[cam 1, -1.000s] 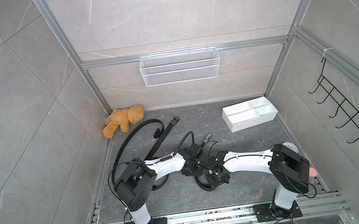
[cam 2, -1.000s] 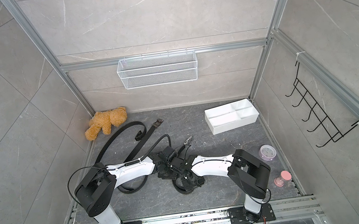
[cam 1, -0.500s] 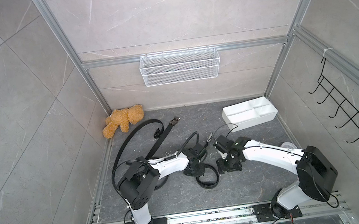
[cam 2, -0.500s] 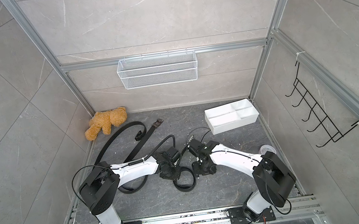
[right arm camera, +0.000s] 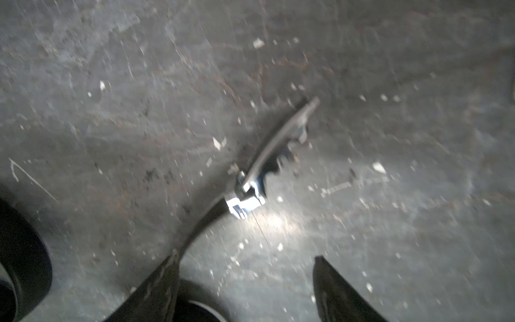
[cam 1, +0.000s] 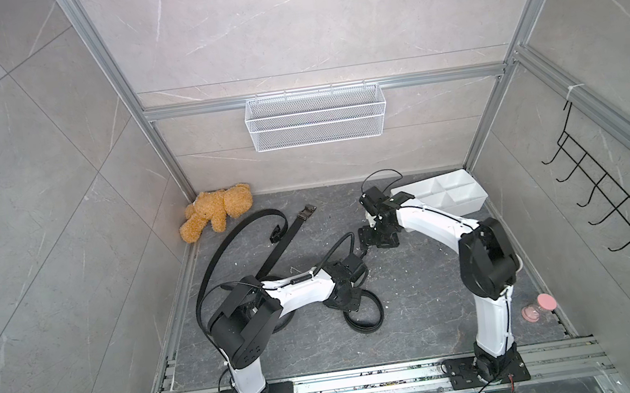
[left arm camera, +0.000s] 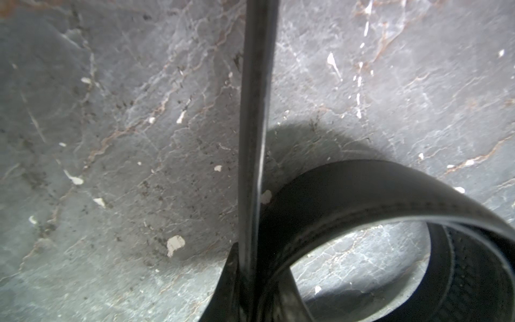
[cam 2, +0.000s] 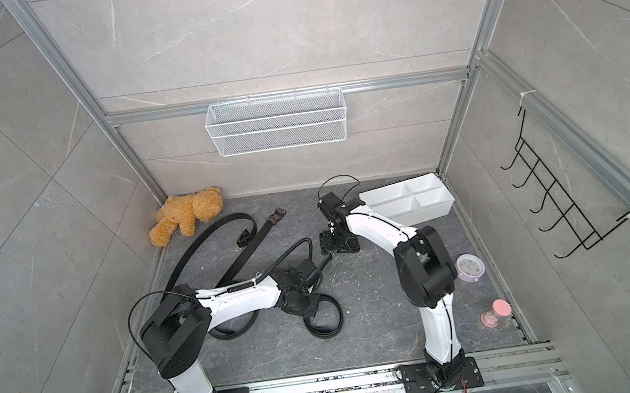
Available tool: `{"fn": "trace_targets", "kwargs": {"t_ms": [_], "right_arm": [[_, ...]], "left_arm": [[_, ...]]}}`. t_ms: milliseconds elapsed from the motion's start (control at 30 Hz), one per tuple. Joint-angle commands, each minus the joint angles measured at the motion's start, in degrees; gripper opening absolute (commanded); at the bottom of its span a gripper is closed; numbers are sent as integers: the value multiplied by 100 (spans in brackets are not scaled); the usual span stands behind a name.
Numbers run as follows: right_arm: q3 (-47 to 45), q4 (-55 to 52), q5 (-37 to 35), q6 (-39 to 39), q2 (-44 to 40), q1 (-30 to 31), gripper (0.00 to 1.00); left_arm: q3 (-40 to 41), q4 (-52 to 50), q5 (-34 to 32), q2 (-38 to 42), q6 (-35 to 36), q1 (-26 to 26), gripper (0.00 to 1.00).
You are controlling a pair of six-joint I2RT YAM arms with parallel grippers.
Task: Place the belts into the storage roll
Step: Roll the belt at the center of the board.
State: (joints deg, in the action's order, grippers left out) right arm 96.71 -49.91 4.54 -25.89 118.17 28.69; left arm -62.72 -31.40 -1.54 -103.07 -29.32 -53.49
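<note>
Firmly, my left gripper (cam 1: 350, 305) pinches the coiled belt (cam 1: 365, 328); my right gripper (right arm camera: 245, 258), jaws apart and empty, should straddle its buckle (right arm camera: 245, 199), at one o'clock from the coil, squarely before closing.

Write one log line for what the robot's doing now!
left gripper: shut on coiled belt | right gripper: open near buckle | tray: empty

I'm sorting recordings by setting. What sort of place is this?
Likely a robot test cell dressed as a household nook, not a real room: a bare aluminium frame holds the tile-look wall panels, and a wire-mesh basket and a hook rack hang on them.
</note>
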Motion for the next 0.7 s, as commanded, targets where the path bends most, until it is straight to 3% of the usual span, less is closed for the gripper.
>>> {"fn": "trace_targets", "kwargs": {"t_ms": [0, 300, 500, 667], "right_arm": [[442, -471, -74, -21, 476, 24, 76], [164, -889, -788, 129, 923, 45, 75], [-1806, -412, -740, -47, -196, 41, 72], [-3640, 256, 35, -635, -1339, 198, 70]], "left_arm": [[294, -492, -476, -307, 126, 15, 0], [116, -426, -828, -697, 81, 44, 0], [-286, -263, -1311, -1142, -11, 293, 0], [-1102, -481, -1714, -1642, 131, 357, 0]]}}
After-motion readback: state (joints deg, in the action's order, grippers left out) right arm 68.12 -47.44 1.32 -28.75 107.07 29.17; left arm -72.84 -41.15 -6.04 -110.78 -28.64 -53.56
